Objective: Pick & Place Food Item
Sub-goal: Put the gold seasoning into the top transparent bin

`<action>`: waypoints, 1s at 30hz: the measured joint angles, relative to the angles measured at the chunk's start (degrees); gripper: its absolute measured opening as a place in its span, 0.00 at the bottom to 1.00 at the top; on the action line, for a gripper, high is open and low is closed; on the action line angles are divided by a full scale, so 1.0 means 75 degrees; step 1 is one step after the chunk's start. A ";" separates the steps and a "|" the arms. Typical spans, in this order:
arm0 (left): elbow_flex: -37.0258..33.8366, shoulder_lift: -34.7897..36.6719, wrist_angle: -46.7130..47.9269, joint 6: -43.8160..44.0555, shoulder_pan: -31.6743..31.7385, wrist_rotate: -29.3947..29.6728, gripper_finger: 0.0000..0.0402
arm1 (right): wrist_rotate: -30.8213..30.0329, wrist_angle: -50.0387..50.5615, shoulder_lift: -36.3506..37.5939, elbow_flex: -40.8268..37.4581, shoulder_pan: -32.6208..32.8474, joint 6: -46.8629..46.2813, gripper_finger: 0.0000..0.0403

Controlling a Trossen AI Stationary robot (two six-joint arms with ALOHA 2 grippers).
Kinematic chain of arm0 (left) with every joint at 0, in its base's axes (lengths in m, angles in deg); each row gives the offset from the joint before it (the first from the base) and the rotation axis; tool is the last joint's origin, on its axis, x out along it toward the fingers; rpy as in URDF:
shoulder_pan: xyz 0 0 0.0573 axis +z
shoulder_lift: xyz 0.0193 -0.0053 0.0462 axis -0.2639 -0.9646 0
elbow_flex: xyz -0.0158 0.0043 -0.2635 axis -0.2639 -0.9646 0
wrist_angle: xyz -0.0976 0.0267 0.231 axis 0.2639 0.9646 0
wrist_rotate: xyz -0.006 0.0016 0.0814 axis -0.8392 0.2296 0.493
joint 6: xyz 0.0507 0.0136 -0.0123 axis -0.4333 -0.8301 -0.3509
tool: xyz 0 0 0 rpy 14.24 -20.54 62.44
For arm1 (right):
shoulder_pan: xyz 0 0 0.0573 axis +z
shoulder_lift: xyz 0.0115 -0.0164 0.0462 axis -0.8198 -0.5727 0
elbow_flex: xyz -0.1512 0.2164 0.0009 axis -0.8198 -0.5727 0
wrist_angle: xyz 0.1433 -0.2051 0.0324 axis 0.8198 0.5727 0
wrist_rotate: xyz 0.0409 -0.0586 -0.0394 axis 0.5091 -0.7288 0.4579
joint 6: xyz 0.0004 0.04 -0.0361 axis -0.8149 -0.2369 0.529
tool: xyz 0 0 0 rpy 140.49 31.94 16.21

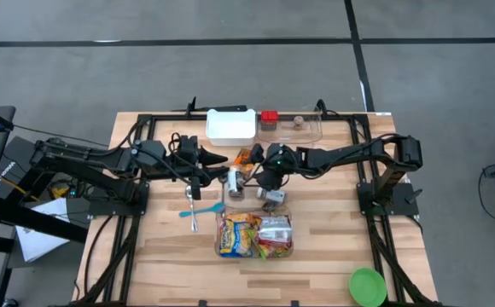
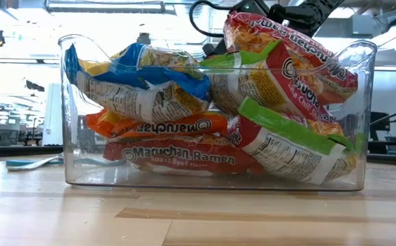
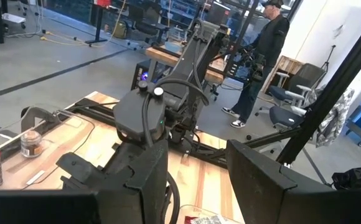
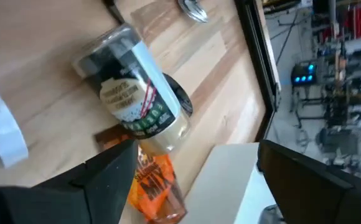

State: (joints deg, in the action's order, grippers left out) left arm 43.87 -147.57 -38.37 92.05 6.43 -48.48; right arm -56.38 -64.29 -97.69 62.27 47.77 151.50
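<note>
A clear shaker jar with a green label (image 4: 134, 93) lies on its side on the table's middle (image 1: 235, 183). An orange packet (image 4: 155, 183) lies flat at the jar's far end (image 1: 246, 158). My right gripper (image 4: 196, 149) hangs open just above and to the right of them (image 1: 252, 175), slanting down, with nothing between its fingers. My left gripper (image 3: 196, 162) stands level and open left of the jar (image 1: 216, 161), also with nothing between its fingers. Ramen packets (image 2: 184, 154) fill a clear bin (image 1: 254, 234) toward the near edge.
A white box (image 1: 230, 126) and a clear tray (image 1: 290, 125) with a red item stand at the far edge. A blue spoon (image 1: 200, 209) lies left of the bin, and a small whitish container (image 1: 273, 196) behind it. A green bowl (image 1: 367, 286) sits near right. A person (image 3: 261, 62) stands beyond the table.
</note>
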 joint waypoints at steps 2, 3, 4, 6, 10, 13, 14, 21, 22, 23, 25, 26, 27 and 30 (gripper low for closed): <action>0.0000 0.0000 0.0002 0.0000 0.0002 0.0000 0.40 | -0.0048 0.0013 0.0000 0.0000 0.0000 -0.0172 0.81; 0.0000 0.0000 -0.0001 0.0000 0.0002 0.0003 0.40 | -0.0163 0.0013 0.0000 0.0000 0.0010 -0.0184 0.81; 0.0000 0.0000 -0.0001 0.0000 0.0002 0.0003 0.40 | -0.0281 0.0014 0.0000 0.0000 0.0026 -0.0189 0.81; 0.0000 0.0000 -0.0001 0.0000 0.0002 0.0041 0.40 | -0.0558 0.0021 0.0000 0.0000 0.0056 -0.0207 0.81; 0.0000 0.0000 -0.0001 0.0000 0.0002 0.0145 0.40 | -0.0835 0.0141 0.0001 0.0000 0.0070 -0.0872 0.81; 0.0000 0.0000 0.0001 -0.0003 0.0002 0.0390 0.40 | -0.1358 0.0355 0.0001 0.0000 0.0165 -0.2263 0.81; 0.0000 0.0000 -0.0001 -0.0003 0.0002 0.0491 0.40 | -0.1408 0.0401 0.0003 0.0000 0.0202 -0.2865 0.81; 0.0000 0.0000 -0.0345 -0.0216 -0.0020 0.1052 0.40 | -0.1403 0.0491 0.0003 0.0001 0.0421 -0.6232 0.81; 0.0000 0.0000 -0.0500 -0.0340 -0.0051 0.0921 0.40 | -0.1409 0.0810 0.0013 0.0003 0.0499 -0.7186 0.81; 0.0000 0.0000 -0.0691 -0.0505 -0.0073 0.0621 0.40 | -0.1403 0.1306 0.0084 0.0005 0.0589 -0.8144 0.81; 0.0000 0.0000 -0.1019 -0.0758 -0.0080 0.0177 0.40 | -0.1388 0.2126 0.0289 -0.0017 0.0793 -0.9575 0.81; 0.0003 0.0000 -0.1108 -0.0752 -0.0089 0.0143 0.40 | -0.1374 0.2281 0.0342 0.0009 0.0879 -0.9999 0.81; 0.0003 0.0000 -0.1159 -0.0715 -0.0089 0.0119 0.40 | -0.1358 0.2492 0.0402 0.0015 0.0960 -1.0215 0.81; 0.0003 0.0000 -0.1187 -0.0208 -0.0078 0.0155 0.40 | -0.0927 0.3608 0.0590 0.0004 0.1168 -1.1008 0.81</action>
State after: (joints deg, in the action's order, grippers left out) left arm 43.89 -147.57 -47.27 90.49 5.84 -47.32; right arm -63.33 -37.23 -93.27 62.30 56.53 68.94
